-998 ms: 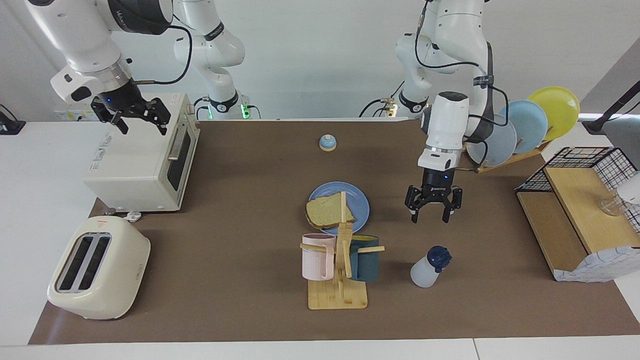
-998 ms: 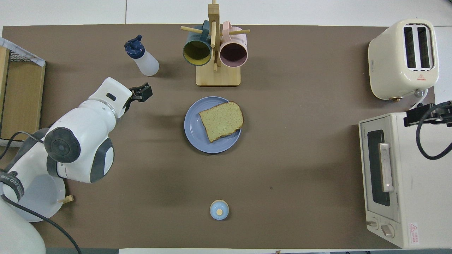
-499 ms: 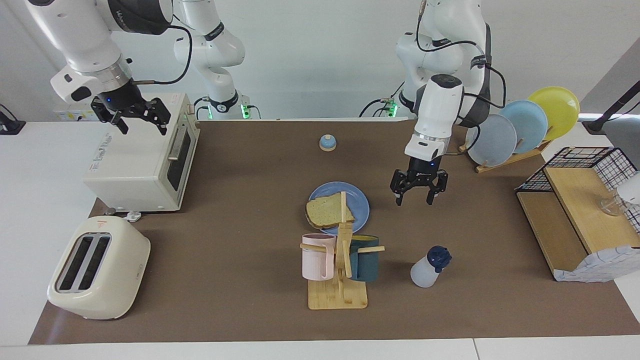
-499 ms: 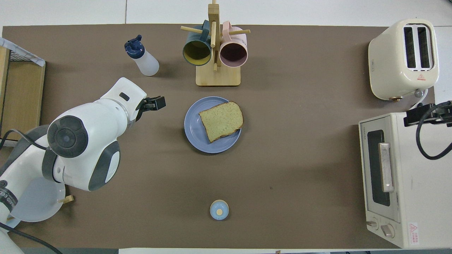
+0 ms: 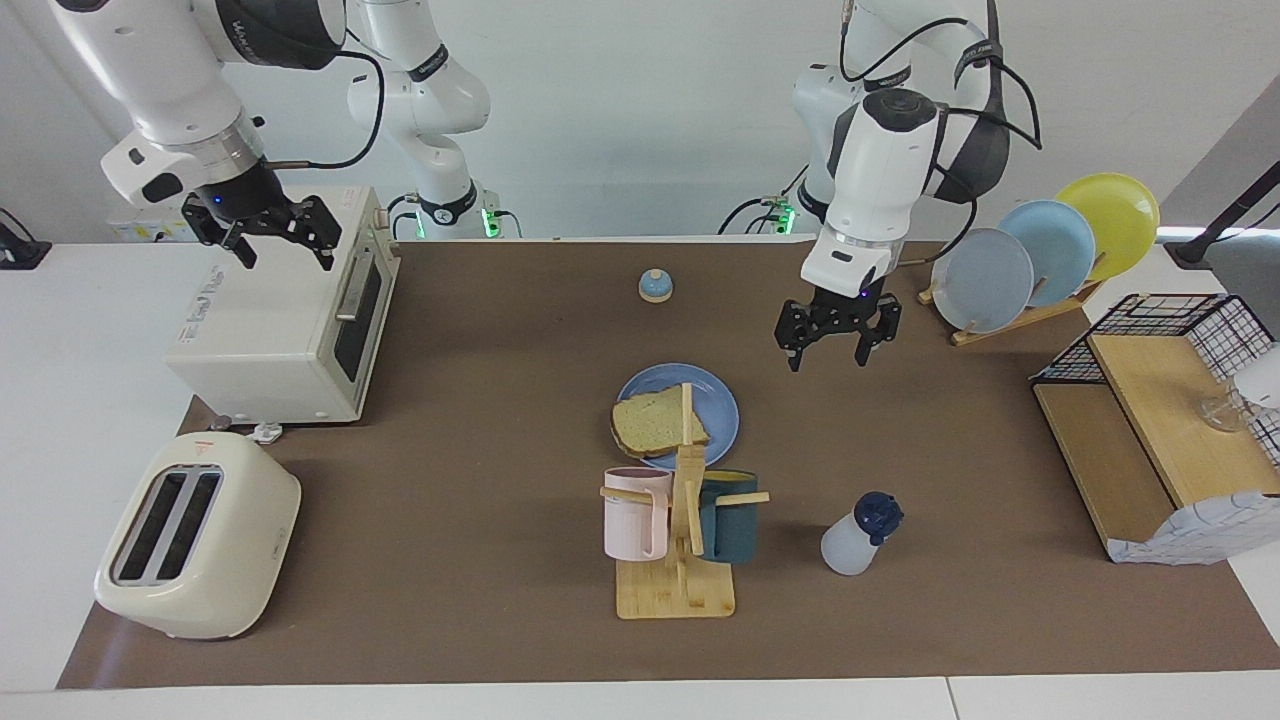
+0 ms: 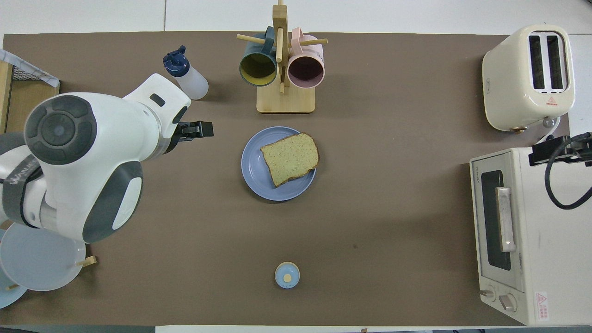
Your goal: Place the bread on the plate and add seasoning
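Bread (image 5: 657, 422) lies flat on the blue plate (image 5: 720, 404), mid-frame in the facing view, so step one looks done. Judging by the layout, seasoning is left, or finished with the bottle set back down: no grains can be made out on the slice.

Seasoning bottle (image 5: 858, 534) stands capped on the mat, lower right of centre in the facing view, beside the mug rack (image 5: 676, 590); nothing touches it.

Left gripper (image 5: 838, 344) hangs in the air, right of centre and above the plate in that view, jaws spread, empty, well apart from the bottle. Right gripper (image 5: 283, 245) waits over the toaster oven (image 5: 290, 340), upper left, jaws spread, empty.

Containers: pink mug (image 6: 305, 70) and dark teal mug (image 6: 257, 69) hang on the rack, both look empty in the overhead view. Toaster (image 6: 528, 76) slots, upper right there, show no bread.
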### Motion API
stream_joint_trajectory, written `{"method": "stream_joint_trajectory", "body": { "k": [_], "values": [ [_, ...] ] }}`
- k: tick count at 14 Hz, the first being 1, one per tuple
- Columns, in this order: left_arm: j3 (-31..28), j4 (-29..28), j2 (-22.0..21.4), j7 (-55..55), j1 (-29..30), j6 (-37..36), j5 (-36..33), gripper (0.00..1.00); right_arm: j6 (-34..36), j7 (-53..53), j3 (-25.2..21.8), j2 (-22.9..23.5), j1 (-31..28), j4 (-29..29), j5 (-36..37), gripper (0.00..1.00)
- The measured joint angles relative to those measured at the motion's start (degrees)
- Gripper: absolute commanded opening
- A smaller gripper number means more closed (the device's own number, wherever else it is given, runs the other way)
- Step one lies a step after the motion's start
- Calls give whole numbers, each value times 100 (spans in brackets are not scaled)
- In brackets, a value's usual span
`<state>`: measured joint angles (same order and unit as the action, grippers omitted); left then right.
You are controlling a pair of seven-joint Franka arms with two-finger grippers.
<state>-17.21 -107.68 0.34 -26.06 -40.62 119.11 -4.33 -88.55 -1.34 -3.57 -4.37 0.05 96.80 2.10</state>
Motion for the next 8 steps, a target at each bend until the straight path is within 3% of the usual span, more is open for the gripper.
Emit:
{"method": "stream_joint_trajectory", "body": {
  "k": [3, 8],
  "values": [
    [-14, 456, -14, 126, -3, -669, 0, 100, 0, 0, 0, 0, 0, 0, 0, 100],
    [-114, 609, -14, 620, 122, -979, 0, 100, 0, 0, 0, 0, 0, 0, 0, 100]
  ]
}}
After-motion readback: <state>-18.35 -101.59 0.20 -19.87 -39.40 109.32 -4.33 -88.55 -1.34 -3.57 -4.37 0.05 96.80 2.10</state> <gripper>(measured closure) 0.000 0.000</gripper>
